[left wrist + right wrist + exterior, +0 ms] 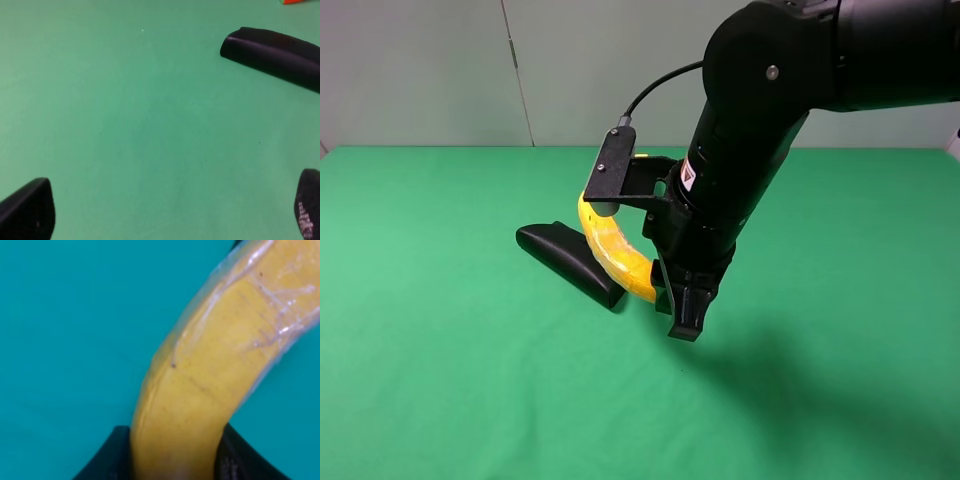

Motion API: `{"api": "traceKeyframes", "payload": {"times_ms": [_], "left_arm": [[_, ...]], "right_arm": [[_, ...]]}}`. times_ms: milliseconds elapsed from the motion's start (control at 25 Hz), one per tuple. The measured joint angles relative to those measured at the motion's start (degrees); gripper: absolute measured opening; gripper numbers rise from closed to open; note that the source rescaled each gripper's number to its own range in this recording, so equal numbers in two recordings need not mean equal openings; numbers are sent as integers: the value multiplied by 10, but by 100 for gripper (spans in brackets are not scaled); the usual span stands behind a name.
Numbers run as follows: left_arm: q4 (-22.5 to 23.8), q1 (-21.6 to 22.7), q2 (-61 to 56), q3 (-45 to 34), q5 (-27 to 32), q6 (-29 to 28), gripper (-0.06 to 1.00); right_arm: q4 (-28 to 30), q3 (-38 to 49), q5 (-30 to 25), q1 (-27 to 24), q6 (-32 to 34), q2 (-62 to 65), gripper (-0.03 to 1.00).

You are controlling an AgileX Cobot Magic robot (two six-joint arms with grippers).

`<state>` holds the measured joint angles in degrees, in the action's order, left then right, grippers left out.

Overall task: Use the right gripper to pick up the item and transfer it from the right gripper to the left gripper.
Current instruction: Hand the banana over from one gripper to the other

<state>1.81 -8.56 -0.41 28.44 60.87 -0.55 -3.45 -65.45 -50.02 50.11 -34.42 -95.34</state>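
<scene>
Yellow and curved, the banana [610, 245] carries a pale scuffed patch mid-body. Close up, a wrinkled clear film covers its skin. The right gripper [685, 305] has its jaws closed on the banana's lower end, just beside the black case [570, 260] on the green table [440, 380]. The fruit arcs up from there, its upper end hidden behind the wrist camera bracket [612, 170]. Whether it touches the case cannot be told. The left gripper [167, 215] shows only as two fingertips [27, 212], cut off by the frame, its jaws spread wide and holding nothing, well away from the case. A blurred orange scrap [297, 1] beyond the case is too cropped to identify.
</scene>
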Motion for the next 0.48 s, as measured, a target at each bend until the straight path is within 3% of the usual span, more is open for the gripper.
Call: {"api": "traceKeyframes", "payload": {"times_ms": [480], "left_arm": [[0, 0, 0, 0, 0, 0, 93]], "right_arm": [[-4, 0, -10, 0, -4, 0, 0]]}}
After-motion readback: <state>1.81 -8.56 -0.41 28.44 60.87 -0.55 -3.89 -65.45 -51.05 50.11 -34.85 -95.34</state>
